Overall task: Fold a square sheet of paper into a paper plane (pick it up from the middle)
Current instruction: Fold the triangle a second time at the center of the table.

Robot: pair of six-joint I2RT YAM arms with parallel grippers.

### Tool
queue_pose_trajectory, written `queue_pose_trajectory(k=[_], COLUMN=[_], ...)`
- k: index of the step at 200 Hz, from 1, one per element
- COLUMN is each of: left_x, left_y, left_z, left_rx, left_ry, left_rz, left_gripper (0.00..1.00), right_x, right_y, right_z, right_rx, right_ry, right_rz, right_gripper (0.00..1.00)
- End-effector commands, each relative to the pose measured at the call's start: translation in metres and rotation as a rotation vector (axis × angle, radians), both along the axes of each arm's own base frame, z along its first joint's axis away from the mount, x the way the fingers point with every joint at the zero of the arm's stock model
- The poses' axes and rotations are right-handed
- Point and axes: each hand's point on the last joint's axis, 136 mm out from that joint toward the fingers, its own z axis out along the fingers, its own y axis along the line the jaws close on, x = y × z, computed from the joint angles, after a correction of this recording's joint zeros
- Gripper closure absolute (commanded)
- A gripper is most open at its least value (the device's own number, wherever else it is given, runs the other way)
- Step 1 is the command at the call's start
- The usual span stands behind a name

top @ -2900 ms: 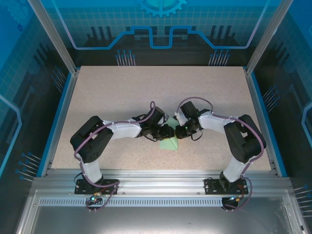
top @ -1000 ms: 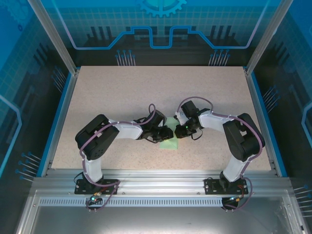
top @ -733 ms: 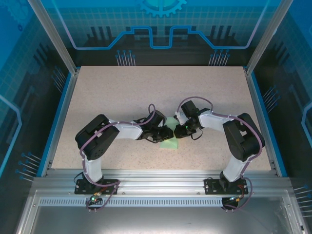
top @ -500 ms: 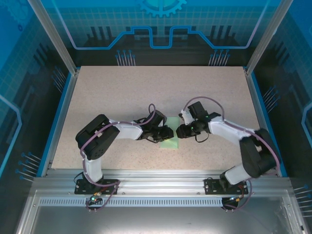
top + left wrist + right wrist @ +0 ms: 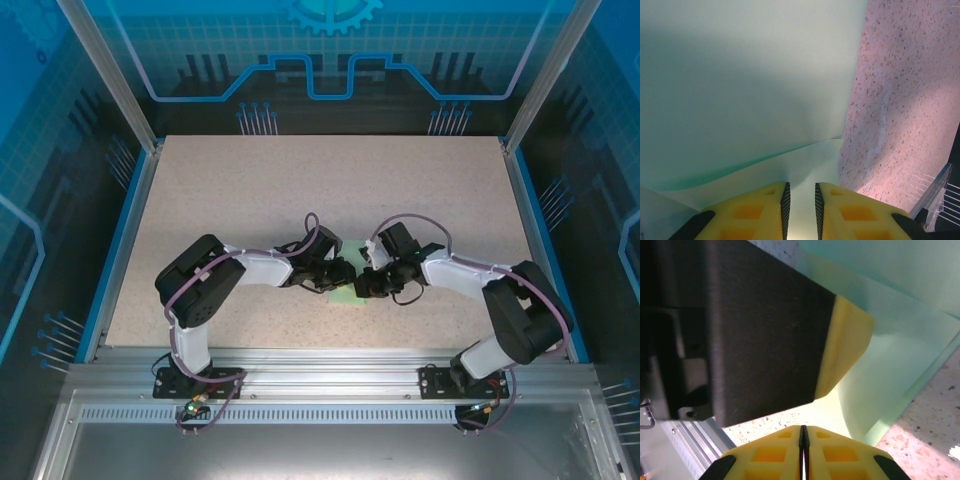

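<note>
Folded square sheet of paper lies between grippers; left gripper slightly parted over it, right gripper fingers pressed together at right edge.

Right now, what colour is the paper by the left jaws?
The paper is plain pale mint green, clearest in the left wrist view.

square sheet of paper looking thin, smooth, matt | table showing rough speckled matt surface | left gripper showing matt yellow plastic | rail at 6 o'clock reading as brushed metal
</note>
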Motion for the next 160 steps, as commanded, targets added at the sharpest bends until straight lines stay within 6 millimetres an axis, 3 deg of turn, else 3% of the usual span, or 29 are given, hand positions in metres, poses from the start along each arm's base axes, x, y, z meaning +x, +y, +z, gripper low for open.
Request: queue_pose_trajectory(k=[1, 66, 160], left_x=[-0.006, -0.008, -0.008], left_y=[0.006, 0.004, 0.006], left_z=[-0.012, -0.012, -0.013], left_rx=[0.024, 0.022, 0.032], left_ry=[0.027, 0.03, 0.029], left_rz=[0.006, -0.006, -0.009], left_gripper=[0.76, 0.75, 0.75], right_x=[0.004, -0.001, -0.036], right_y=[0.01, -0.007, -0.035], right_z=[0.0, -0.027, -0.057], right_rx=[0.011, -0.079, -0.159], right_ry=[0.02, 0.105, 0.246], right_rz=[-0.004, -0.039, -0.083], right_gripper=[0.89, 0.89, 0.88])
